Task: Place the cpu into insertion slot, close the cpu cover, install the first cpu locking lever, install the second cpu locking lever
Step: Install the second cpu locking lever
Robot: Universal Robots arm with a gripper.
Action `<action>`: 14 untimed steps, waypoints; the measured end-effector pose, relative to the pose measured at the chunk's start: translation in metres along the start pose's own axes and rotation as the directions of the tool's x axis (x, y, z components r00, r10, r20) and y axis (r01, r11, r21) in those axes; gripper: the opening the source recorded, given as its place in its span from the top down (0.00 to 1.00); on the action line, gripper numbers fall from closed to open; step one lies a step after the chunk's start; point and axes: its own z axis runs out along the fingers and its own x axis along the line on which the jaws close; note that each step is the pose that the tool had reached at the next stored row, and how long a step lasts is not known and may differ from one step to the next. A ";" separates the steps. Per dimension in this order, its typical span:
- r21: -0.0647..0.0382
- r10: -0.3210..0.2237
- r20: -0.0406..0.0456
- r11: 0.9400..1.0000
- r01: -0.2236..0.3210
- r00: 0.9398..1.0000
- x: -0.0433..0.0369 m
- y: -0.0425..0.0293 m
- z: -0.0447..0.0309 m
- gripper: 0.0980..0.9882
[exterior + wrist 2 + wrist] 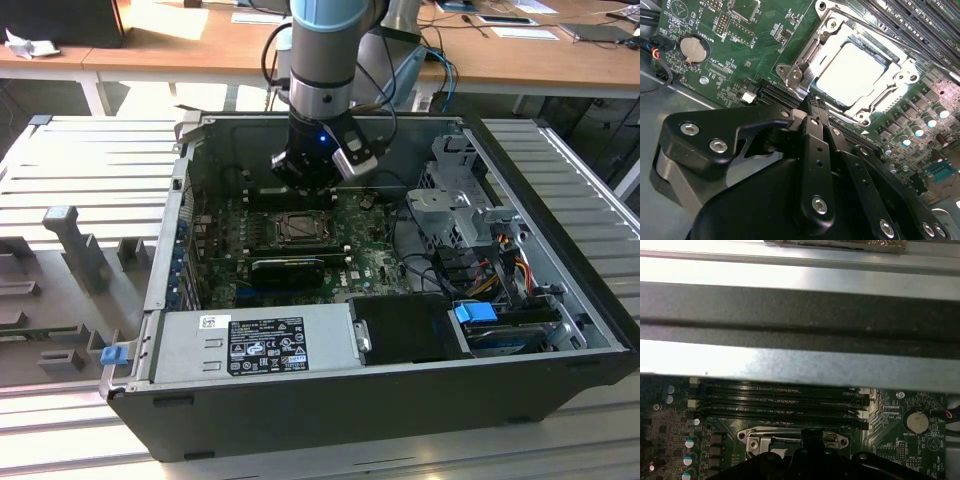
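One end effector (812,102), fingers clenched together with nothing between them, hovers at the edge of the insertion slot (805,67); the cpu (852,72) sits inside under the closed cpu cover (880,107).

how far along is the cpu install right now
Done: the cpu sits in the insertion slot, and the cpu cover lies closed around it. In hand: the end effector has its tip at the cover's edge, holding nothing visible. Whether either locking lever is latched cannot be told.
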 end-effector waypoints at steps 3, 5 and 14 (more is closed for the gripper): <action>0.000 0.000 0.000 1.000 0.000 1.000 0.0000 0.0004 -0.0036 0.99; 0.000 0.000 0.000 1.000 0.000 1.000 0.0000 0.0002 -0.0044 0.99; 0.001 0.000 0.000 1.000 0.000 1.000 0.0002 -0.0041 -0.0043 0.99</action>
